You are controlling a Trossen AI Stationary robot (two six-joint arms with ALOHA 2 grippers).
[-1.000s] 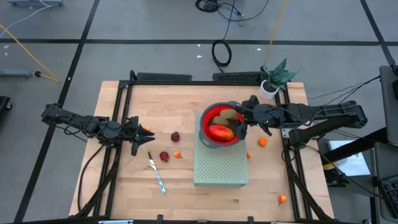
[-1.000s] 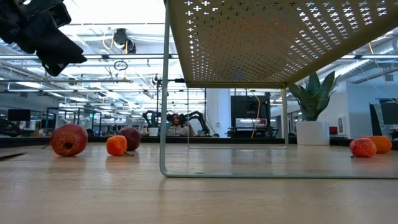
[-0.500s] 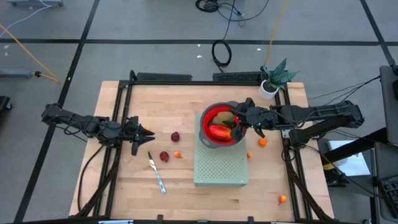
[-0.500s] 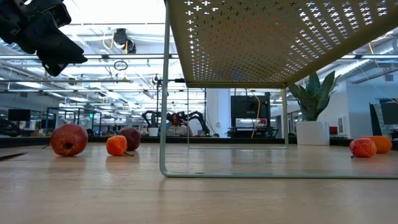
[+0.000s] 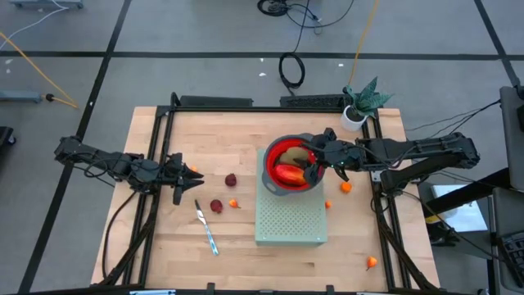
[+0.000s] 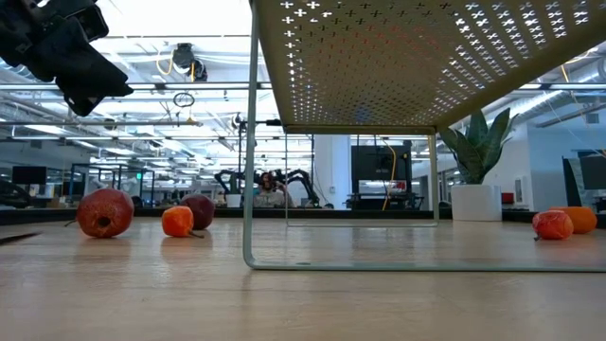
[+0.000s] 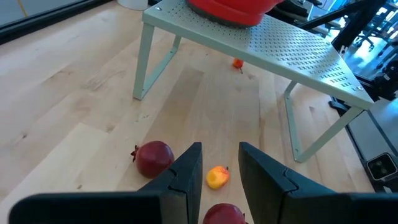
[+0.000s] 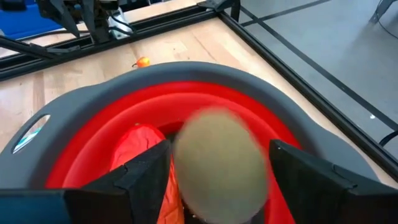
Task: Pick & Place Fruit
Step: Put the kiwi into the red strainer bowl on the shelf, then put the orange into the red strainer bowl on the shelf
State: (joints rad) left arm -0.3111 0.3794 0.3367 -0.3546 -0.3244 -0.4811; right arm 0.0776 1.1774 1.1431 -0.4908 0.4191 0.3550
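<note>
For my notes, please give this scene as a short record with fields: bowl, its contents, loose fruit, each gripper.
bowl: red bowl on the green perforated rack
contents: long red-orange fruit
falling: brown-green fruit, blurred, between the fingers above the bowl
loose fruit: two dark red balls left of the rack
right gripper: open, over the bowl
left gripper: empty, waiting at the left

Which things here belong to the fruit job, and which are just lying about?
Job:
- red bowl on the perforated rack
- elongated red-orange fruit
- brown-green oval
- dark red balls
- small orange balls

Lying about:
- knife
- potted plant
</note>
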